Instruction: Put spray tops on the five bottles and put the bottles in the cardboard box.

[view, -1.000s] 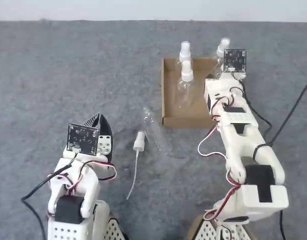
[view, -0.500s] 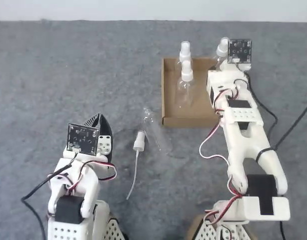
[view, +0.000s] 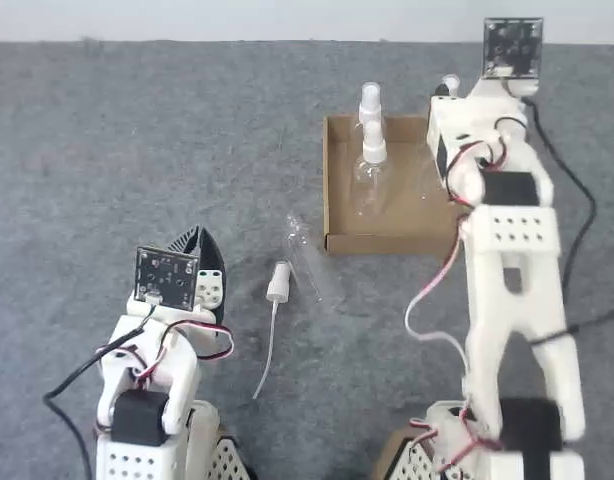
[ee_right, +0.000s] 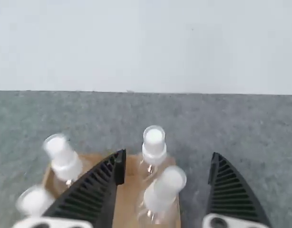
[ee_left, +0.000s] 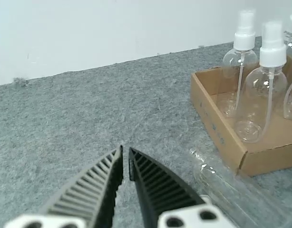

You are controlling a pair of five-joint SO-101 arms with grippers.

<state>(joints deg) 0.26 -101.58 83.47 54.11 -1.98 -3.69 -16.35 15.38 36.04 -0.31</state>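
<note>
**tabletop_tom:** where's everything sitting? got any room to work?

**felt_fan:** The cardboard box sits toward the counter's far edge, right of the middle. The capped bottles stand upright inside it. The loose bottle lies on its side just off the box's near-left corner, with a small gap between them. The spray top lies right beside it, its thin tube trailing toward the near edge. A wide stretch of grey counter separates the box from the left edge.

**tabletop_tom:** grippers?

**felt_fan:** The right gripper hangs over the box with its fingers spread wide, raised clear of the capped bottles. The left gripper is left of the middle, fingers pinched together on nothing.

**tabletop_tom:** anything you can't see?

**felt_fan:** From above, the right arm covers the box's right side, so I can't count those bottles there. The loose bottle is clear plastic, so its outline is hard to follow. In the left wrist view it's cut off at the frame edge.
</note>
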